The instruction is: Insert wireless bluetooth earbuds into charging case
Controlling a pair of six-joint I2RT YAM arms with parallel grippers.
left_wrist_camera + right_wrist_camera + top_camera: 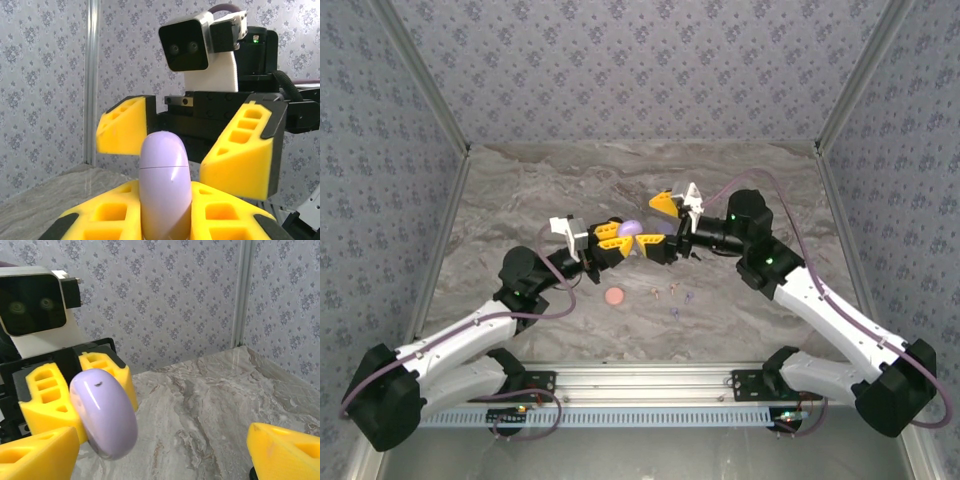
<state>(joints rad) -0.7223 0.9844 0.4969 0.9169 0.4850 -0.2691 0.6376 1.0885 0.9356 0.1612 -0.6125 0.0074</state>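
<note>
Where the two arms are bolted to the metal rail [640, 380] at the near edge of the desk [520, 200], they spread out to left and right and then bend in toward each other over the middle. Just beyond the rail, a little near of the desk's centre, a pink round disc [614, 297] lies flat on the marbled top. To its right are scattered the wireless bluetooth earbuds [675, 312]; I can pick out four tiny specks, near one another but apart, too small to tell more than that some look lilac and some paler. Further in, above the centre of the desk, the left jaws are closed tight on the lilac charging case [631, 229], their yellow fingers [107, 212] pressed against its lower half on both sides. From the left wrist the case [165, 190] stands upright with its lid shut along a thin seam, and from the right wrist it [102, 412] hangs clear of the desk top. Facing it, the right jaws stand wide open, holding nothing, with one yellow finger [122, 132] to each side of the case's rounded top and neither one touching it. Behind them the bare desk runs on to its far edge, where the patterned walls [640, 70] rise.
</note>
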